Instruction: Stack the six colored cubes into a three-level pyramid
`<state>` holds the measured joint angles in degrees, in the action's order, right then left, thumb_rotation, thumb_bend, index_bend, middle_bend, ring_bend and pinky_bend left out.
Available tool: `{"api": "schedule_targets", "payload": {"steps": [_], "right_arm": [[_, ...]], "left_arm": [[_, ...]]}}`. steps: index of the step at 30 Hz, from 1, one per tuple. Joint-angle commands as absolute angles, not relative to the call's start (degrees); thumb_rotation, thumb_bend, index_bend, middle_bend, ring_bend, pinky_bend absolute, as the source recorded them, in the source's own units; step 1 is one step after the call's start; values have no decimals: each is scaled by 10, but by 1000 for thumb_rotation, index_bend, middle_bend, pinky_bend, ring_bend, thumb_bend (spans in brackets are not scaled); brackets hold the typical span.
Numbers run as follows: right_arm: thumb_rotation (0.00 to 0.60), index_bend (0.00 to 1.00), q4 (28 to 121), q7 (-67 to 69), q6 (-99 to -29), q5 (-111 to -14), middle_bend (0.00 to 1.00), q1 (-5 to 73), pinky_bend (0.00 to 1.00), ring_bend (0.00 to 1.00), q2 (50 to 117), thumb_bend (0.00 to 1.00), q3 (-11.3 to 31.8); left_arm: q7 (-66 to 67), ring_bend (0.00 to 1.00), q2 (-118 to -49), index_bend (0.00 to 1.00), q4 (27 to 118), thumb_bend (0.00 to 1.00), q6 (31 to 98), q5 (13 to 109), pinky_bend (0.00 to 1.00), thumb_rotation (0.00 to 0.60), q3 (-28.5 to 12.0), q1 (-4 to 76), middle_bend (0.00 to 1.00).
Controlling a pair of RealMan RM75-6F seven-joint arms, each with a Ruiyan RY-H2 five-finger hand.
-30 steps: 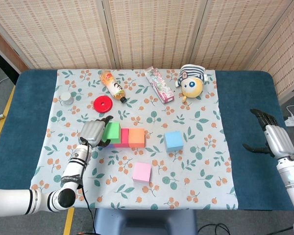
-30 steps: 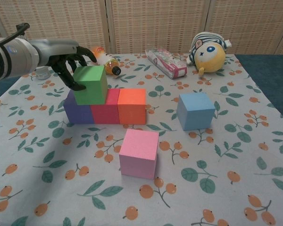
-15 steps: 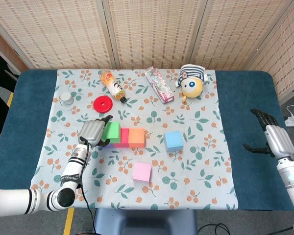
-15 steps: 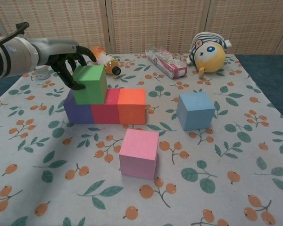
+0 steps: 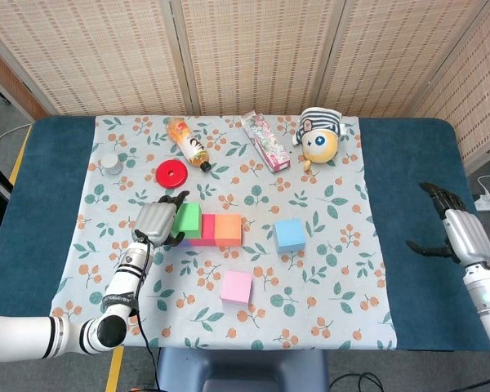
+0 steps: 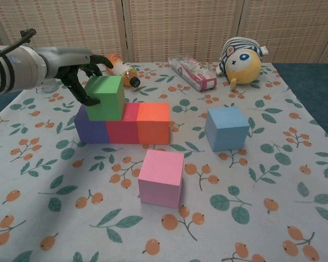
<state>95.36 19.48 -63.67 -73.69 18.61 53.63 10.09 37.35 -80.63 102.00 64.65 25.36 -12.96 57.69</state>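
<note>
Nearest the robot, on the floral tablecloth (image 6: 251, 218): a pink cube (image 6: 161, 177), alone and clear of the others. Further back and to the right, a blue cube (image 6: 226, 128), also alone.

Behind the pink cube, a row of three touching cubes: purple cube (image 6: 90, 129) at the left end, red cube (image 6: 123, 126) in the middle, orange cube (image 6: 153, 123) at the right. On top, a green cube (image 6: 105, 97), sitting over the purple cube and overlapping the red one.

Against the green cube's left side, the left hand (image 6: 76, 65), dark fingers (image 6: 87, 76) curled around the cube's left and rear edges and touching it; a firm grip versus mere contact cannot be told. Far to the right, over the blue table surface (image 5: 408, 180), the right hand (image 5: 461, 233), holding nothing, fingers spread apart.

Beyond the cubes: a red disc (image 5: 172, 173), a small grey cap (image 5: 110, 164), an orange bottle (image 5: 189, 143) lying down, a pink packet (image 5: 265, 141), and a yellow plush toy (image 5: 318, 137) with a striped hat. At the very back, woven screen panels (image 5: 253, 49).
</note>
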Motion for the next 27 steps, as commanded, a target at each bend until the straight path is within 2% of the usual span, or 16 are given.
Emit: {"api": "schedule_targets", "payload": {"steps": [1, 9, 14, 18, 23, 27], "right_arm": [[600, 0, 954, 197, -637, -737, 34, 186, 18, 0, 536, 85, 101], [600, 0, 950, 206, -634, -740, 32, 186, 18, 0, 536, 85, 102], [600, 0, 948, 209, -635, -742, 32, 185, 17, 0, 536, 85, 102], [600, 0, 949, 210, -634, -743, 32, 185, 18, 0, 535, 85, 101], [600, 0, 952, 208, -617, -753, 29, 193, 21, 0, 530, 86, 97], [600, 3, 954, 203, -590, -768, 96, 212, 56, 0, 529, 85, 92]], "left_arm": [[374, 114, -806, 59, 1020, 340, 647, 254, 346, 600, -130, 577, 195], [375, 21, -804, 14, 1026, 326, 641, 248, 317, 600, -129, 576, 106], [370, 0, -801, 0, 1033, 317, 641, 251, 209, 600, -130, 574, 9], [363, 0, -794, 0, 1043, 311, 647, 264, 119, 600, -132, 569, 0], [324, 0, -765, 0, 1067, 309, 649, 311, 71, 600, -135, 546, 0], [273, 0, -729, 0, 1076, 300, 639, 367, 35, 600, -128, 514, 0]]}}
